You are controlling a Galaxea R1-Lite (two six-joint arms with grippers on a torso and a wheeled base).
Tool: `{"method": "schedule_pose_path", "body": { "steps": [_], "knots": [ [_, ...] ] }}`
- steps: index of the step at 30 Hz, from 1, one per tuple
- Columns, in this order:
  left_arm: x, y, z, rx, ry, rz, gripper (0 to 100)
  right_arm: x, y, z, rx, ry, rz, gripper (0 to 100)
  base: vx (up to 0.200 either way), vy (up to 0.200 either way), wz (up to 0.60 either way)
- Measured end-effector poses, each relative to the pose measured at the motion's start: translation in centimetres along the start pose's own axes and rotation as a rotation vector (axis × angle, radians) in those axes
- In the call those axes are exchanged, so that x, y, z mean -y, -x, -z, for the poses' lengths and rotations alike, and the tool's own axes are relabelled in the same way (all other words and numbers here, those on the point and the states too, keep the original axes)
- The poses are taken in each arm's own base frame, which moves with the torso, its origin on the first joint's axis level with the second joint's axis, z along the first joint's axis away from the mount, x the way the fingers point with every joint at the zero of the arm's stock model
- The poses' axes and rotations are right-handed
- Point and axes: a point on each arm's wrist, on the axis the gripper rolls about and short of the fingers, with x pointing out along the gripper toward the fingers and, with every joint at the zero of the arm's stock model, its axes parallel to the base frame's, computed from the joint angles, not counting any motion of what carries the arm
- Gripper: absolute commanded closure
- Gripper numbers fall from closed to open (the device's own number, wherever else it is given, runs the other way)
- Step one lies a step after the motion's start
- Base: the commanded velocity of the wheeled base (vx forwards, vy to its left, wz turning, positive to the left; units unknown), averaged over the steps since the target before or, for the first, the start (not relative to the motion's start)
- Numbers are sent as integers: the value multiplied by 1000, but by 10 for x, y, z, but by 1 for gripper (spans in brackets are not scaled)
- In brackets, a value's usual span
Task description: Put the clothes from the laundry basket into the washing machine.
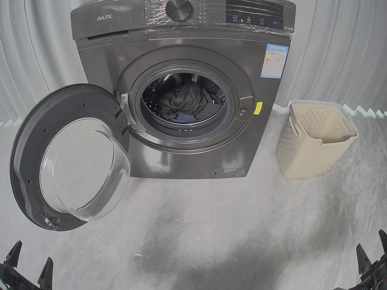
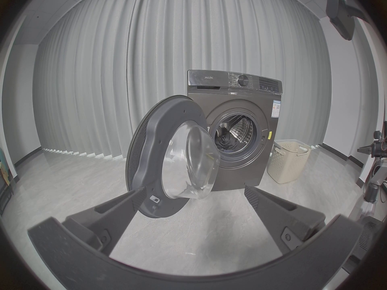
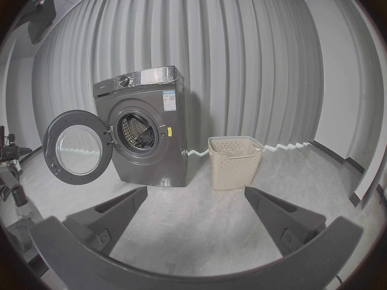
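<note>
Both of my grippers are hanging low over the grey floor (image 1: 209, 226), well back from everything. My left gripper (image 1: 31, 258) is down at about 7 o'clock in the head view and my right gripper (image 1: 371, 248) is at about 5 o'clock. Both have their fingers spread wide and aren't touching or holding anything. From each wrist camera I look straight out between the two dark fingers at bare floor.

The washing machine (image 1: 193, 164) sits dead ahead at 12 o'clock with its front facing me. Its round door (image 1: 36, 150) is swung all the way open on the hinge side, out toward 9 o'clock, so the clear bulge of the window points my way. The clothes (image 1: 187, 101) are inside the drum: a dark, crumpled pile sitting low in the opening, with a bit of bluish fabric at its 6 o'clock edge. Some of the shiny perforated drum wall shows around the pile.

The laundry basket (image 1: 310, 158) is at roughly 2 o'clock, on the floor near the machine's right side with a gap between them. It's a beige plastic one with holes in the walls and a grey rim, standing upright with the open top up. All I can see of its inside is the perforated walls.

A pale pleated curtain (image 1: 346, 41) runs behind the machine and basket.
</note>
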Motion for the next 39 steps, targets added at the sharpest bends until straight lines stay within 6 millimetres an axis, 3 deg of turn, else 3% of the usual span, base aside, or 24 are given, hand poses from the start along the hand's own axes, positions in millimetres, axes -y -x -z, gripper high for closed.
{"method": "schedule_pose_path", "body": {
  "steps": [27, 39],
  "knots": [
    [0, 0, 0, -1, 13, -1, 0, 0, -1, 1, -3, 11, -14, 0, 0, 200, 0],
    [0, 0, 0, -1, 0, -2, 0, 0, -1, 1, -4, 11, -13, 0, 0, 0, 0]
  ]
}}
